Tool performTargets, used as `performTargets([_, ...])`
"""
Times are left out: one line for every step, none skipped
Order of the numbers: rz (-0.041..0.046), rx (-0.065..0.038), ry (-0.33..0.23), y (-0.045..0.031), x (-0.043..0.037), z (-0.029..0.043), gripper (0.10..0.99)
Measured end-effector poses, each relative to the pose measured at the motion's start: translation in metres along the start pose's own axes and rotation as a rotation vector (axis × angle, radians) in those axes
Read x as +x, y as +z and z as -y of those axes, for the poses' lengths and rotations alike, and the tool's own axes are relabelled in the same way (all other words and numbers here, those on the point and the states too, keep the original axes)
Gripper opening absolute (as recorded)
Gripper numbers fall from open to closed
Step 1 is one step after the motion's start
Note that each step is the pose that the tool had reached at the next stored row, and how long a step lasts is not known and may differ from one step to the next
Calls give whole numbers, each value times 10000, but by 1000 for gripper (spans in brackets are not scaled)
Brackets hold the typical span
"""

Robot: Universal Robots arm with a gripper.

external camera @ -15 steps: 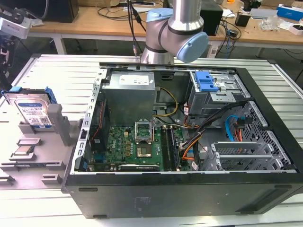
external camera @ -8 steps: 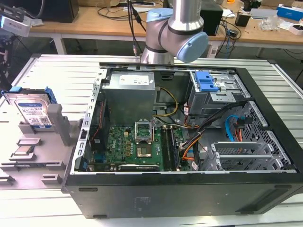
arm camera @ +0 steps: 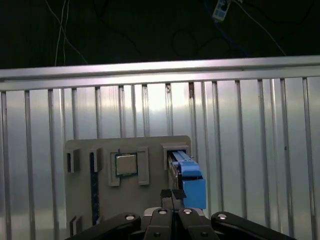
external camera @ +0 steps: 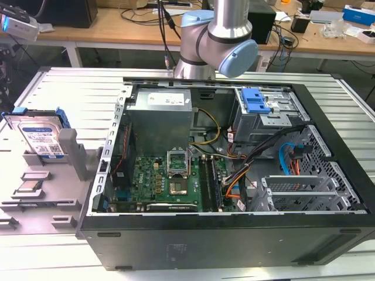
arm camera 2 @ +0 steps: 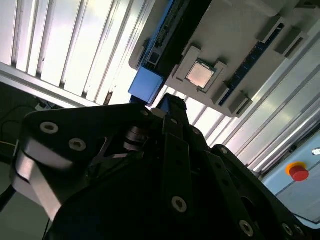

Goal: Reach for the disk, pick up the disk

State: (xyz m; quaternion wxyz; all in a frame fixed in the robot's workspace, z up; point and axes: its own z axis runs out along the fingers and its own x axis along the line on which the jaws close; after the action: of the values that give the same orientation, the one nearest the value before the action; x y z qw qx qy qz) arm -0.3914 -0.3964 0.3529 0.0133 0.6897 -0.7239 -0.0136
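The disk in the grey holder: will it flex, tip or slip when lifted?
The disk looks like a rigid metal slab, so it probably won't flex. It stands on edge in the grey holder, so a sideways nudge might tip it. Its blue rails look like smooth plastic, possibly slippery.

Exterior view: fixed, raised, set at the six o'clock side of the worktop (external camera: pixel 76 82) and facing obliquely down toward twelve o'clock. Middle distance. Open computer case (external camera: pixel 234 246) central; grey fixture (external camera: pixel 69 149) carrying the disk (external camera: pixel 41 137) at the case's nine o'clock.

First wrist view: above the fixture, facing straight down past the tool (arm camera: pixel 172 194). Moderately near.

Second wrist view: close along the tool's black body, tilted and oblique to the worktop.

Shared by all three: fixture, disk, processor chip (arm camera: pixel 126 164).
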Motion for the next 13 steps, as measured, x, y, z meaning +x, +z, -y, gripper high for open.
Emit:
performTargets([0,0,-2,0,0,0,106])
performTargets([0,0,-3,0,0,0,106])
performTargets([0,0,-6,0,0,0,106])
performTargets([0,1,-7,0,0,0,106])
performTargets([0,1,-9,0,0,0,114])
performTargets([-1,0,-13,0,0,0,169])
performTargets([-1,0,-14,0,0,0,235])
performTargets([0,0,-15,0,0,0,298])
performTargets([-1,0,-17,0,0,0,357])
performTargets([0,0,-20,0,0,0,420])
performTargets([-1,0,-22,0,0,0,478])
performTargets([-1,0,-23,0,0,0,478])
performTargets([-1,1,-25,0,0,0,537])
